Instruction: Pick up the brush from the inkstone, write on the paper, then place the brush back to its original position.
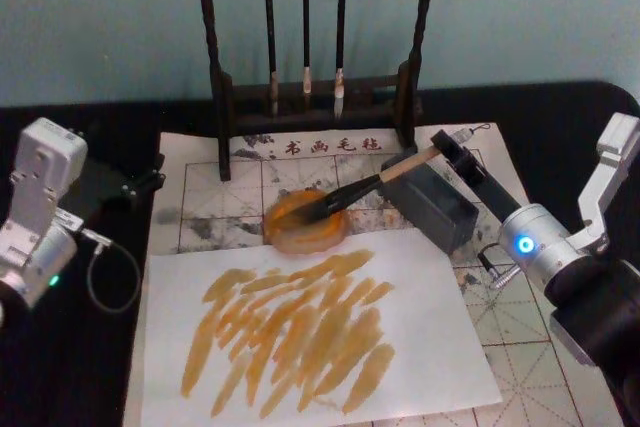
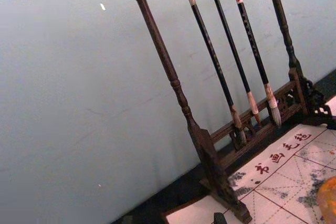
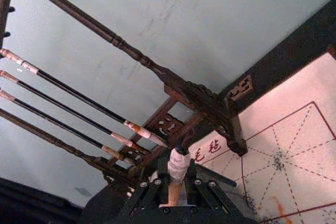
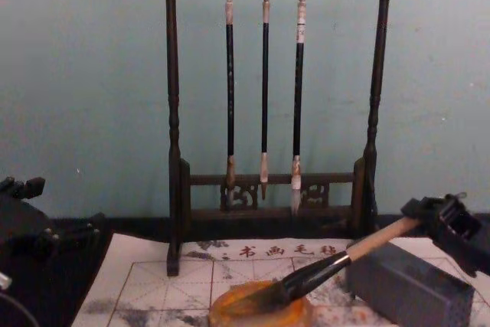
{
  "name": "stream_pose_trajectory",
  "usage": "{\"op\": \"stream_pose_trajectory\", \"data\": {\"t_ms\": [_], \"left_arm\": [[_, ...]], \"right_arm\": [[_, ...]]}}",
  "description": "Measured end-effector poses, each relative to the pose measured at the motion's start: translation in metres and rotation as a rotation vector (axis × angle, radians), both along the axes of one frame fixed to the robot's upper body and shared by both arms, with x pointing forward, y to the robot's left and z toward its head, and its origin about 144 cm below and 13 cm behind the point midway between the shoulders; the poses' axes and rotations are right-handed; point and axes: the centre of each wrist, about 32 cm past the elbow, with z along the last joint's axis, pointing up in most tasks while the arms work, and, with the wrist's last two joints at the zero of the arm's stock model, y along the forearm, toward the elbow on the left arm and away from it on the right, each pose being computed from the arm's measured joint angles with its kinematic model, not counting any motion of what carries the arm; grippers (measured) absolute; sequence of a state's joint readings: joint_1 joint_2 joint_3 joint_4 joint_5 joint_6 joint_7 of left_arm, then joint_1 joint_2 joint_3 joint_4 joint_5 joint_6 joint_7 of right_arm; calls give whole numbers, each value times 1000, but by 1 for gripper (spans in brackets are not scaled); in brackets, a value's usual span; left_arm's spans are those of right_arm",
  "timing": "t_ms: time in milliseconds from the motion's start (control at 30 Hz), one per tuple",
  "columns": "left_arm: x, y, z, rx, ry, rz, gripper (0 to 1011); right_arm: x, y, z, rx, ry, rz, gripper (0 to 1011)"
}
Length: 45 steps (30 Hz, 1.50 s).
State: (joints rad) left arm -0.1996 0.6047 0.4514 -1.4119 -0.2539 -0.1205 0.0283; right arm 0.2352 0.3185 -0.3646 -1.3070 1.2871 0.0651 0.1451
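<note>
Left gripper [image 1: 138, 183] is parked at the far left over the dark table [image 1: 60, 367], just off the paper's left edge. It is open.

The paper [image 1: 200, 202] is a gridded sheet with grey smudges and red characters along its far edge. A plain white sheet [image 1: 440, 347] lies on its near part, covered in amber strokes; the head view gives these from above.

The rack [image 4: 173, 112] stands on the far edge of the paper. The chest view gives its carved top bar, with three thin brushes [image 4: 265, 89] hanging from it, tips clear of the lower rail. The left wrist view shows the same rack side-on, plus the red characters and a sliver of orange dish at the frame edge.

The inkstone [image 1: 295, 237] sits on the paper just left of centre, touching the far edge of the white sheet. It holds the dark tip of the brush [image 1: 370, 184]. The handle slants up to the right over the grey block [image 1: 440, 209], which is just beside the dish.

Right gripper [image 1: 448, 152] is clamped on the upper end of the handle. The right wrist view shows the white-wrapped end pinched between its fingers [image 3: 152, 190].
</note>
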Motion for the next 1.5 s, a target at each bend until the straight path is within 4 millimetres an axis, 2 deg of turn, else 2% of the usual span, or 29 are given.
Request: {"op": "stream_pose_trajectory", "data": {"t_ms": [1500], "left_arm": [[0,0,0,0,0,0,1001]], "right_arm": [[6,-3,-1,14,29,-17,198]]}}
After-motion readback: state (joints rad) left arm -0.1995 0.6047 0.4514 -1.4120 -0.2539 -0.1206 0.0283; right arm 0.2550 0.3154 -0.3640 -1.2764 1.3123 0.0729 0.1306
